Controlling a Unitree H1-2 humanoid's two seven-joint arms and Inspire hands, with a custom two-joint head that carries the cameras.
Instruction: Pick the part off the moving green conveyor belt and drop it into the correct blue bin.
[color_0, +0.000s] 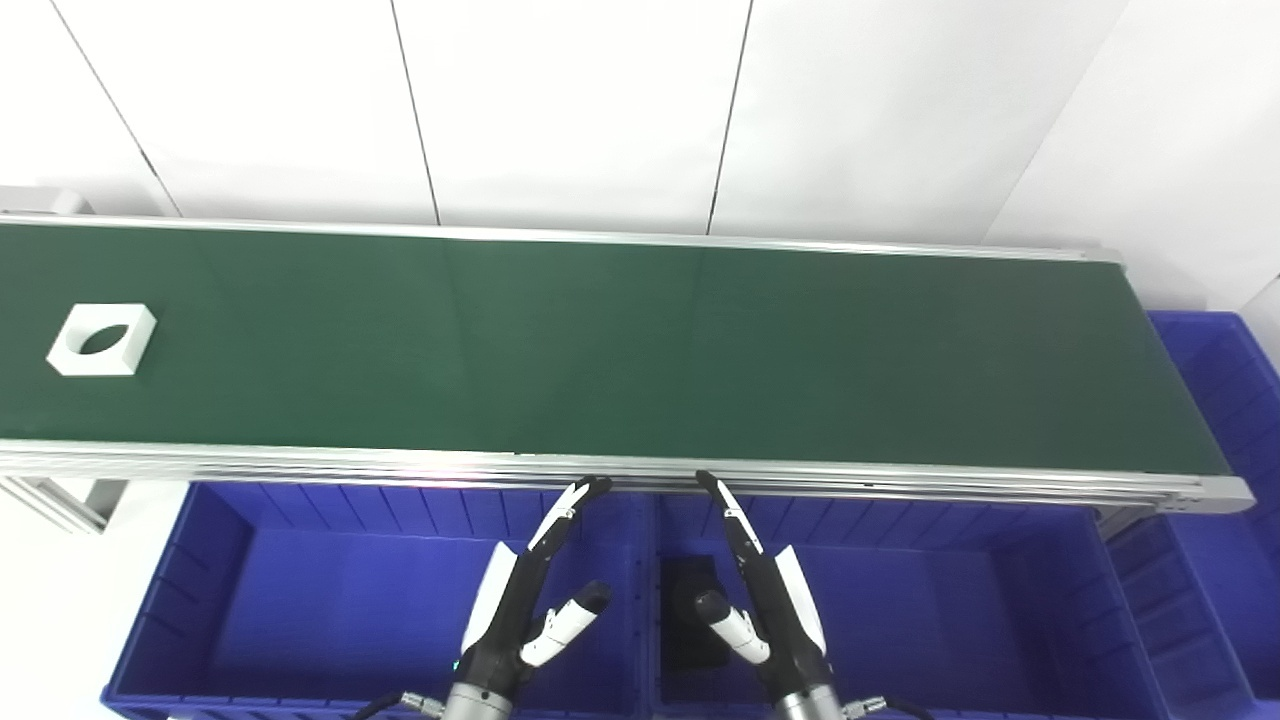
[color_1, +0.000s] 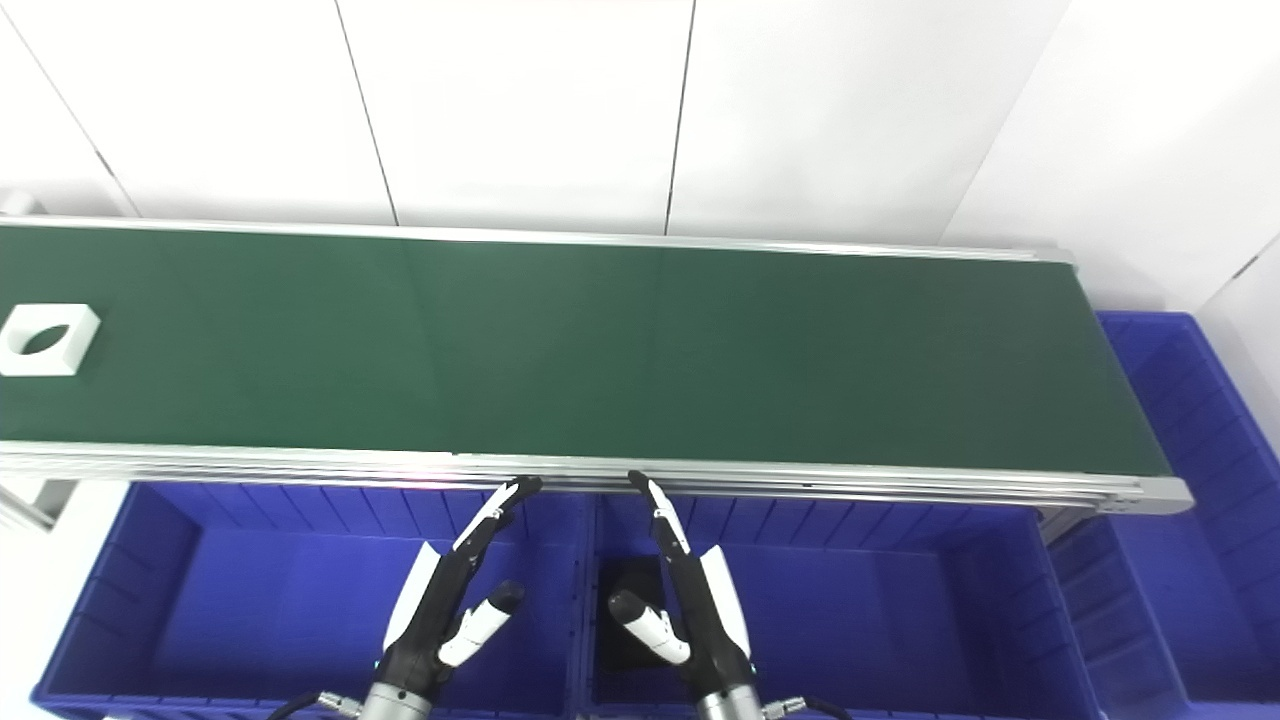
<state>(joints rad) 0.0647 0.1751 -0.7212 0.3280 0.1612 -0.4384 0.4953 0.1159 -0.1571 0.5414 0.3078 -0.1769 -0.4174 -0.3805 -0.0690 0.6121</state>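
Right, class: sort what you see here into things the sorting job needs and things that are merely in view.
Needed for the job:
- white part
- green conveyor belt
- left blue bin
- right blue bin
- left hand, open
- right hand, open

Merely in view:
- far blue bin
- white wall panels

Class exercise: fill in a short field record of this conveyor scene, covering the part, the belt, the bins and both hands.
part: white square block with an oval hole, lying flat at the far left of the belt
belt: green conveyor belt, otherwise bare
bins: left blue bin and right blue bin below the belt's near edge; third blue bin at the belt's right end
dark object: in the right blue bin's left corner, unidentifiable
left hand: open, over the bins, holding nothing
right hand: open, over the bins, holding nothing
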